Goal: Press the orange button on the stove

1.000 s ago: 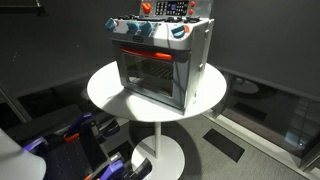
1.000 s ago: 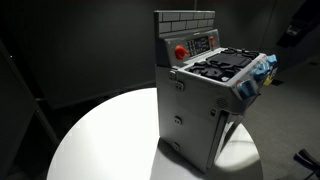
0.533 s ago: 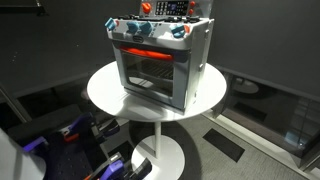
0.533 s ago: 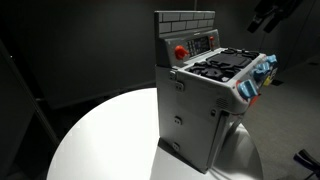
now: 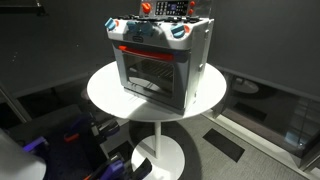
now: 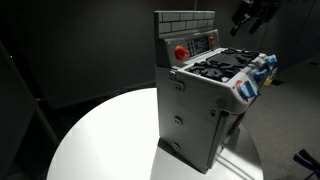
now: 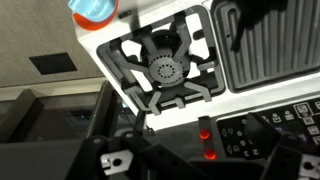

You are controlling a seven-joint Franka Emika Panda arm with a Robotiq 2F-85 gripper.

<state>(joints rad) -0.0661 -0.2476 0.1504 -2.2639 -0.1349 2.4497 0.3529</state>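
The silver-grey toy stove [image 5: 160, 60] stands on a round white table [image 5: 100, 95], and both exterior views show it [image 6: 200, 110]. A round red-orange button [image 6: 181, 51] sits on its upright back panel, left of a keypad. My gripper [image 6: 248, 16] hangs in the air above and behind the stove's right end and touches nothing. The wrist view looks down on the black burners [image 7: 165, 65], a blue knob [image 7: 93, 8] and the keypad [image 7: 270, 130]. Two red-orange spots [image 7: 204, 132] glow between my open, empty fingers [image 7: 200, 152].
The table stands on a white pedestal base [image 5: 160, 155] on a dark floor. Blue and black clutter [image 5: 70, 140] lies low beside the table. A ribbed griddle [image 7: 270, 50] fills the middle of the stove top. The surroundings are dark.
My gripper has moved up and to the left in an exterior view, from beside the stove's knob end to above and behind its right end. The stove has not moved.
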